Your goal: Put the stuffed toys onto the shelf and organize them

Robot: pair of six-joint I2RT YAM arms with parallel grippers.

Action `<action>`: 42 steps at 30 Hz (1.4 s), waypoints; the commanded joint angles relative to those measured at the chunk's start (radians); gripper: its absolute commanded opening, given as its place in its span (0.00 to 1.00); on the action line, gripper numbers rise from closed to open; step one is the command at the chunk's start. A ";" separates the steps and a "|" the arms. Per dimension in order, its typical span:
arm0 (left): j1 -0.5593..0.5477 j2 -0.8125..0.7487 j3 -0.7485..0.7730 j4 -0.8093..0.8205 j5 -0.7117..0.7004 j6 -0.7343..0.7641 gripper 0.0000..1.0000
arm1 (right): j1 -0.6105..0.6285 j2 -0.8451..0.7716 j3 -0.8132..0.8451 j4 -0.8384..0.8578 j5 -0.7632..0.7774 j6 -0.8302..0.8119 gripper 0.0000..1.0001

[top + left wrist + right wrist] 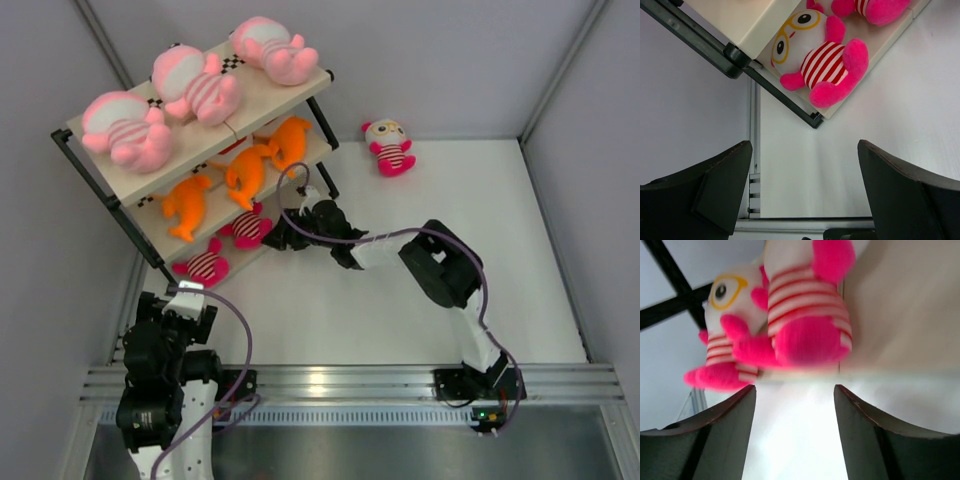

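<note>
The right hand (795, 390) sat at the shelf's (270, 95) bottom tier with its fingers apart and nothing between them. A striped doll (248, 228) lay on that tier just beyond the fingertips, beside another striped doll (205, 266) nearer the shelf's front corner. The step looked like parting from the doll just placed there. To do it well, the hand should keep its fingers spread and draw straight back from the shelf, low along the bottom board. That way neither finger would catch a plush foot or lift into the middle tier of orange toys (245, 172). The left hand (805, 145) hung wide open and empty near the shelf's front corner. The last doll (390, 148) lay on the surface (400, 290), well apart from the shelf.
</note>
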 commanded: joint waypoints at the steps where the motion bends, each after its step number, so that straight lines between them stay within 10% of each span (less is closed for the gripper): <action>1: 0.011 0.002 -0.003 0.059 0.001 0.002 0.93 | -0.022 -0.212 -0.151 0.099 -0.020 0.025 0.65; 12: 0.022 0.020 -0.004 0.061 0.001 0.005 0.93 | -0.419 -0.739 -0.441 -0.442 0.048 -0.113 0.85; 24: 0.056 0.051 -0.010 0.061 0.024 0.027 0.93 | -0.821 -0.077 0.210 -0.493 0.050 -0.016 0.82; 42: 0.100 0.059 -0.023 0.067 0.065 0.064 0.92 | -0.764 0.071 0.177 -0.167 0.038 0.154 0.76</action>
